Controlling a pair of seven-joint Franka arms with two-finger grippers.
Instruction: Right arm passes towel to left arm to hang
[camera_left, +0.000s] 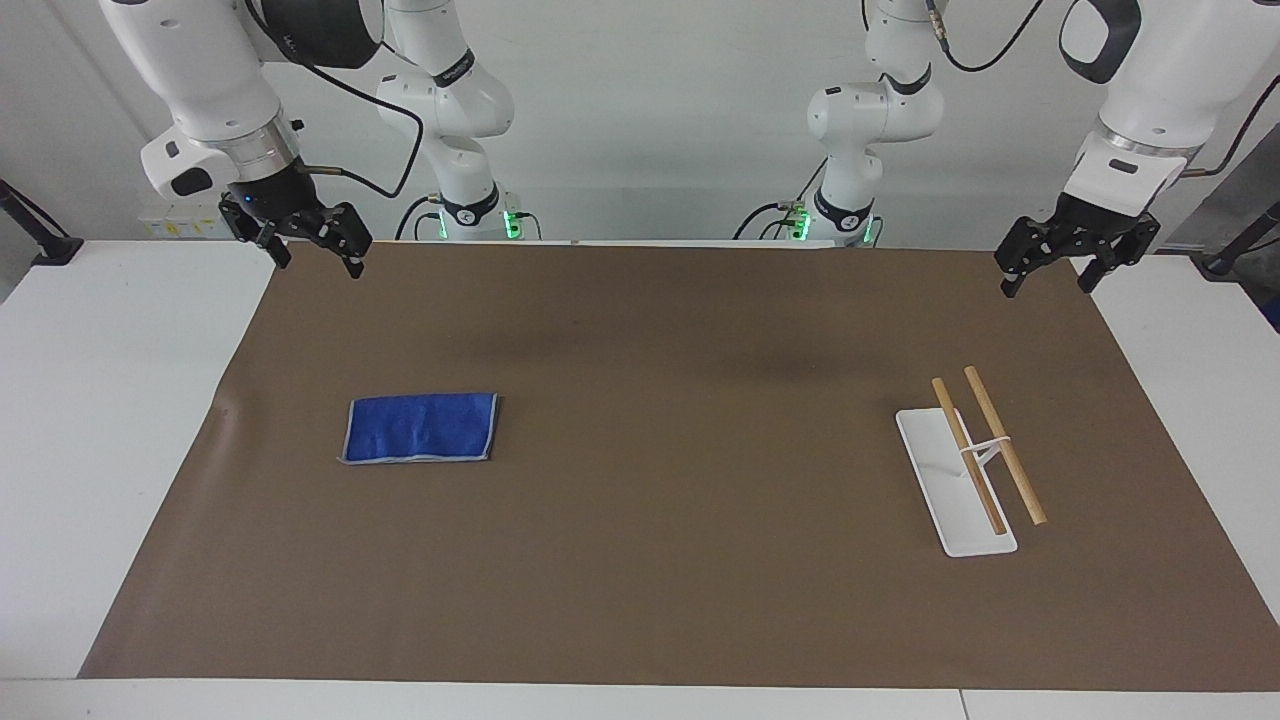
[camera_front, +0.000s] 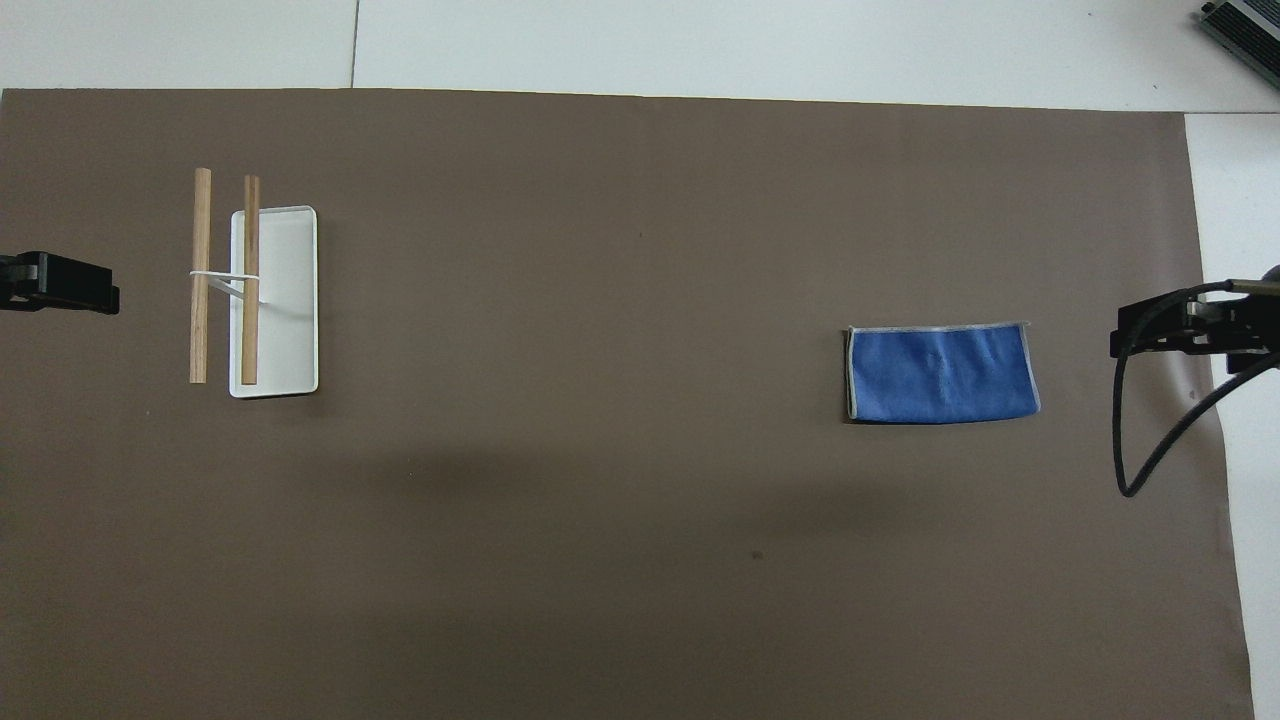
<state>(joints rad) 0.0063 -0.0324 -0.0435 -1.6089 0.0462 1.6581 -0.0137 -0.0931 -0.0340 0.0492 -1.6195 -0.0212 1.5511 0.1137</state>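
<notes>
The towel (camera_left: 420, 427) (camera_front: 940, 373), blue with pale edging, lies flat on the brown mat toward the right arm's end of the table. A white rack base (camera_left: 940, 470) (camera_front: 285, 300) carrying two wooden rods (camera_left: 1003, 445) (camera_front: 201, 275) stands toward the left arm's end. My right gripper (camera_left: 318, 262) hangs open and empty over the mat's edge at its own end, well clear of the towel. Over the mat's edge at the left arm's end, my left gripper (camera_left: 1048, 285) is also open and holds nothing. Both arms wait.
The brown mat (camera_left: 640, 560) covers most of the white table (camera_left: 90, 450). A black cable (camera_front: 1150, 440) loops down from the right wrist. White table strips flank the mat at both ends.
</notes>
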